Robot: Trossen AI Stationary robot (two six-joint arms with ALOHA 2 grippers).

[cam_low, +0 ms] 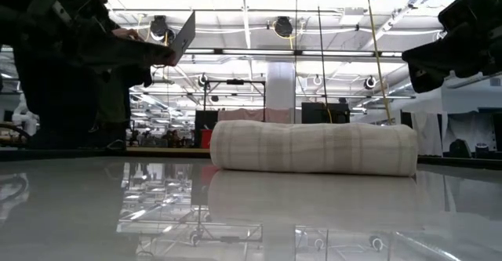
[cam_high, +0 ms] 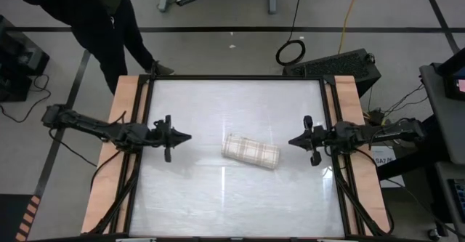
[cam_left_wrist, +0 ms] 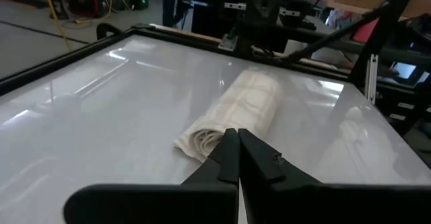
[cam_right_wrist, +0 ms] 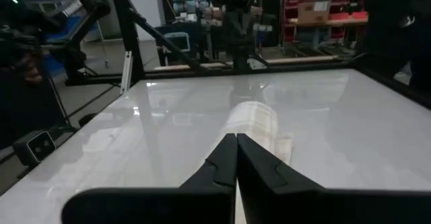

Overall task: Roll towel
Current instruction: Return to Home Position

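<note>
The towel [cam_high: 251,150], cream with tan plaid stripes, lies rolled into a cylinder on its side near the middle of the white table; it also shows in the low view [cam_low: 314,147] and in both wrist views [cam_left_wrist: 232,113] [cam_right_wrist: 254,124]. My left gripper [cam_high: 187,136] is shut and hovers above the table to the left of the roll, pointing at it, apart from it. My right gripper [cam_high: 291,142] is shut and hovers to the right of the roll, pointing at it, also apart.
The glossy table [cam_high: 218,206] has a dark frame with wooden side rails [cam_high: 120,155]. A person [cam_high: 109,24] stands beyond the far left corner. A dark case [cam_high: 338,64] and cables lie on the floor past the far edge.
</note>
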